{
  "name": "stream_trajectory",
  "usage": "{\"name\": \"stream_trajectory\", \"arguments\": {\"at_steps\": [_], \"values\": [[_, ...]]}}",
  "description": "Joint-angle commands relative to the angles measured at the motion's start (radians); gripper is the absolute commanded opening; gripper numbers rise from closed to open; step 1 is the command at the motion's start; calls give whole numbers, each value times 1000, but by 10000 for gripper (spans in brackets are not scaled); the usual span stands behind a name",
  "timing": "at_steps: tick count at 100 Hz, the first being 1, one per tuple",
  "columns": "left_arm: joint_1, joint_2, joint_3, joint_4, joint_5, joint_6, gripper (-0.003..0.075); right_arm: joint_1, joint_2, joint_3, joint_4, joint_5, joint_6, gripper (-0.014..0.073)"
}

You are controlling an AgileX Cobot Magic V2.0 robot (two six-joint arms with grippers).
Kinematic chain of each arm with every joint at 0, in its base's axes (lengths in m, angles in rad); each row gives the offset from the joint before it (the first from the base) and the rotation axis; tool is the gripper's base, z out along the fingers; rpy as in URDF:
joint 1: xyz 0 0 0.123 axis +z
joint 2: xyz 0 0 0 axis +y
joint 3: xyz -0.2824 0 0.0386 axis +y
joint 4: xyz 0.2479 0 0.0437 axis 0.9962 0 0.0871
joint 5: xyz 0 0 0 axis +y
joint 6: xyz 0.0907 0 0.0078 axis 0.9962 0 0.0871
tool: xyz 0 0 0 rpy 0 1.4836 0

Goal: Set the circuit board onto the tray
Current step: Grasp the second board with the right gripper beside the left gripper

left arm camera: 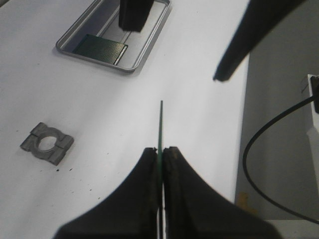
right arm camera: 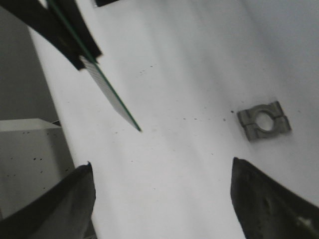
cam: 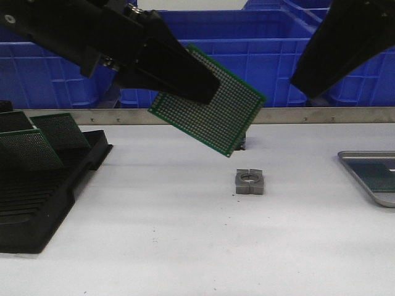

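Circuit board (cam: 216,105) clamped edge-on in left tool (left arm camera: 160,154), tilted, mid-air above table (cam: 185,246), well apart from tray (cam: 364,179) off to robot's right. Right tool (right arm camera: 159,194) wide open, empty, hovering near. Pickup done; transfer to tray + release left, prob. via handover.

Your white table (cam: 185,246) carries a black rack (cam: 43,197) at its left edge; a metal clamp block (cam: 249,182) mid-table; the tray (cam: 364,179) at its right edge.

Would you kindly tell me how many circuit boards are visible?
5: one held by the left gripper fingers, three in the black rack, one on the tray. More may be hidden.
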Motion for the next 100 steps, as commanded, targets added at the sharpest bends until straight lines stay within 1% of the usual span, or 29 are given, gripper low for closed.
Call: {"name": "stream_trajectory", "arguments": {"at_steps": [1,25,30,35,42,61,68,72,76,81,86,91,95,98,100], "values": [[-24,-24,-30,-102,23,11,-17,36,-9,-22,54,5,-25,578],[-23,-23,-30,-135,91,75,-17,88,79,-22,98,12,-38,578],[-23,-23,-30,-135,91,75,-17,89,93,-22,116,12,-58,564],[-23,-23,-30,-135,91,75,-17,89,99,-22,131,11,-78,525],[-23,-23,-30,-135,91,75,-17,89,99,-23,153,12,-91,432],[-23,-22,-30,-135,96,75,-17,89,99,-23,156,30,-91,69],[-23,-22,-30,-133,97,77,-16,89,99,-23,156,37,-91,-35],[-23,-22,-30,-133,97,77,-16,89,99,-23,156,41,-91,-77],[-23,-22,-30,-133,101,77,-11,89,99,-23,156,45,-91,-66],[-23,-22,-30,-133,108,79,19,89,99,-23,156,48,-91,-68],[-23,-22,-30,-133,117,93,80,89,99,-23,156,53,-91,-69],[-23,-22,-30,-133,125,128,181,89,99,-23,156,63,-90,-69],[-23,-22,-30,-135,127,130,255,89,99,-23,156,78,-86,-69],[-23,-22,-30,-135,127,130,328,89,99,-23,156,95,-80,-69],[-23,-22,-30,-135,127,130,356,88,99,-23,155,104,-78,-69]]}}
